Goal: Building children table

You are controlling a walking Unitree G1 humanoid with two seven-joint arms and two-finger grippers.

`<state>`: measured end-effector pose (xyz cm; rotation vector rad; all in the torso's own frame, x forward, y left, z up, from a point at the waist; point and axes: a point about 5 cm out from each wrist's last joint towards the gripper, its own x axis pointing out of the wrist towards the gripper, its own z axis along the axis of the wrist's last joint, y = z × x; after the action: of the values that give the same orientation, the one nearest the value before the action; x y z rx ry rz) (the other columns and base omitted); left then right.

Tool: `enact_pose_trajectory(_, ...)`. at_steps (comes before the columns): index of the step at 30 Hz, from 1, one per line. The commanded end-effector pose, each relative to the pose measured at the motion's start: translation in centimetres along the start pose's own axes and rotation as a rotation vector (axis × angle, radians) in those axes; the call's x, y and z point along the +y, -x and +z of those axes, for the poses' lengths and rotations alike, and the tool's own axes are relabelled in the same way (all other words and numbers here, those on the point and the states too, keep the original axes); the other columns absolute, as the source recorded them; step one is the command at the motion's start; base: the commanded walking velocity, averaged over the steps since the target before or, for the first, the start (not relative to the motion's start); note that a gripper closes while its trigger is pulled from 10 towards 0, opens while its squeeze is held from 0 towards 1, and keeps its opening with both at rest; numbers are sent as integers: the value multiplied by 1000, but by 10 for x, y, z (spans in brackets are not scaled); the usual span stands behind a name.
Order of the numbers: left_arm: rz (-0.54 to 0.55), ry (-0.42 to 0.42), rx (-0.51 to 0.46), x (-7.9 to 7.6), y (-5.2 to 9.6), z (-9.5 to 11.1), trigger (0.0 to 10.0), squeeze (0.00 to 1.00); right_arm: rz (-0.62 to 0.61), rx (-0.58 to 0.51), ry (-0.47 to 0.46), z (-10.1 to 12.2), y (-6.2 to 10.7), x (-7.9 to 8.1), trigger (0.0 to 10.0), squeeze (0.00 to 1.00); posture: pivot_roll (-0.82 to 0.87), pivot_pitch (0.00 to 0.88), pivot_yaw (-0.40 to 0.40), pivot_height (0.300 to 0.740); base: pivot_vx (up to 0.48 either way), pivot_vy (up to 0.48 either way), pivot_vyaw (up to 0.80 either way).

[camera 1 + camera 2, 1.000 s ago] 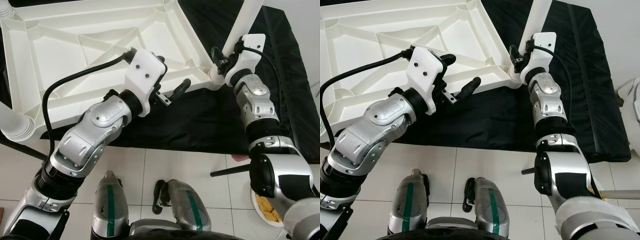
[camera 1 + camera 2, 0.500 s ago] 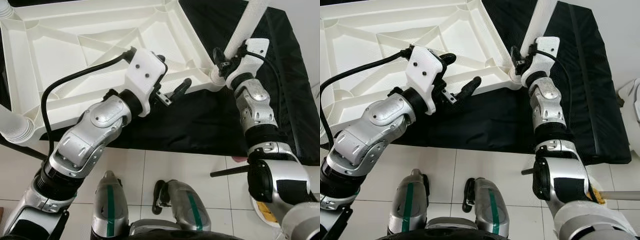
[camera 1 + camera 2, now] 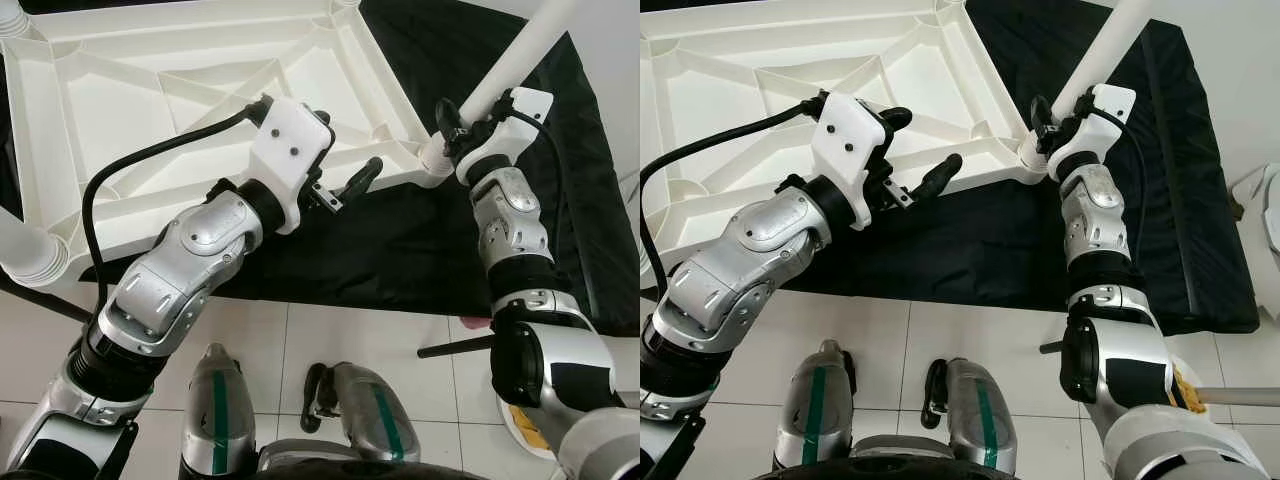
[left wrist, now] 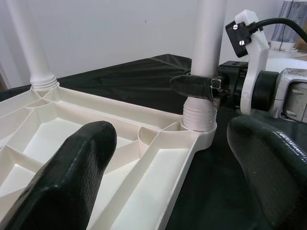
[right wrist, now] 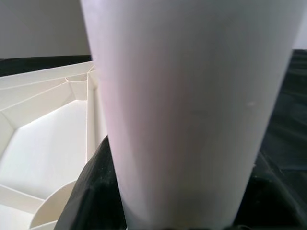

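Observation:
The white plastic tabletop (image 3: pixel 150 100) lies upside down on a black cloth, ribs facing up. At its near right corner socket (image 3: pixel 432 160) stands a white table leg (image 3: pixel 520 60), leaning up and to the right. My right gripper (image 3: pixel 465 115) is shut on the leg just above the socket. In the right wrist view the leg (image 5: pixel 187 105) sits between the black fingers. My left gripper (image 3: pixel 342 150) hovers open over the tabletop's near edge, holding nothing. The left wrist view looks between its fingers (image 4: pixel 72 177) at the leg (image 4: pixel 207 43) and its threaded base.
Another white leg (image 3: pixel 25 250) stands at the near left corner, a further one (image 4: pixel 26 38) at a far corner. The black cloth (image 3: pixel 400 250) ends at white floor tiles by my feet. A black rod (image 3: pixel 455 345) and a plate (image 3: pixel 530 425) lie on the floor.
The leg held by my right gripper has tilted, its top swinging further to the right, and the wrist has turned with it. The left arm has stayed where it was.

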<state>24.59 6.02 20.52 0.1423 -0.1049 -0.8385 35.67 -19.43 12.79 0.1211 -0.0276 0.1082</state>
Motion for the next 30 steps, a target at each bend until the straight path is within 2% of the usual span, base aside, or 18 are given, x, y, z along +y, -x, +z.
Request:
enact_pose_trajectory(1,-92,3,-4,-7,2,2,10000,0,-16,260,10,-60,25,-1,10000,0,155,95,-117,740,0,0,0)
enact_pose_trajectory(20,-91,2,-7,-6,2,3,10000,0,-18,242,-12,-60,27,4,10000,0,156,91,-118,740,0,0,0)
enact_pose_trajectory(30,-91,-1,-7,-6,2,4,10000,0,-73,152,-23,-52,26,16,10000,0,158,91,-118,740,0,0,0)
